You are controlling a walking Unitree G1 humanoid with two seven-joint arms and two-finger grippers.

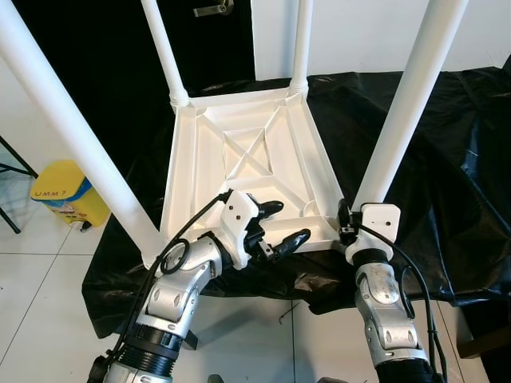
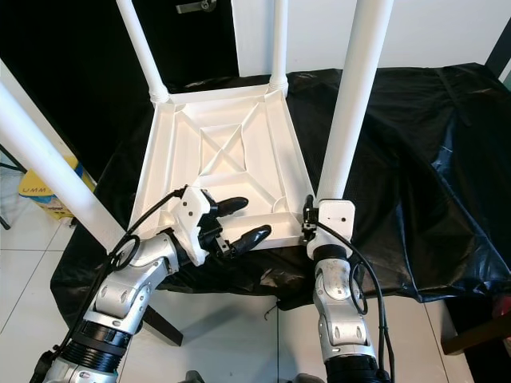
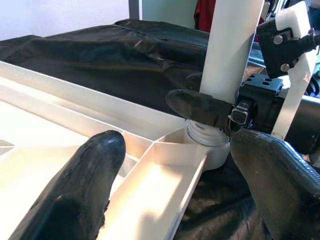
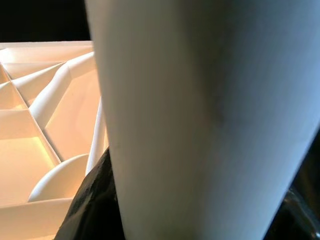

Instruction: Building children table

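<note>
A white children's table [image 1: 172, 183] lies upside down on a black sheet [image 1: 447, 159], its ribbed underside facing up. Four white legs stand up from its corners. My right gripper [image 1: 349, 223] is shut on the near right leg [image 1: 407, 104] just above its socket; in the right wrist view that leg [image 4: 200, 120] runs between the black fingers [image 4: 90, 205]. My left gripper [image 1: 281, 225] is open over the table's near edge, a short way left of that corner, holding nothing. In the left wrist view its fingers [image 3: 95, 160] straddle the corner socket [image 3: 207, 137].
A yellow container [image 1: 68, 191] stands on the tiled floor to the left. The near left leg [image 1: 72, 136] slants up close to my left arm. A dark door with a handle [image 1: 211, 9] is behind the table. The sheet spreads wide to the right.
</note>
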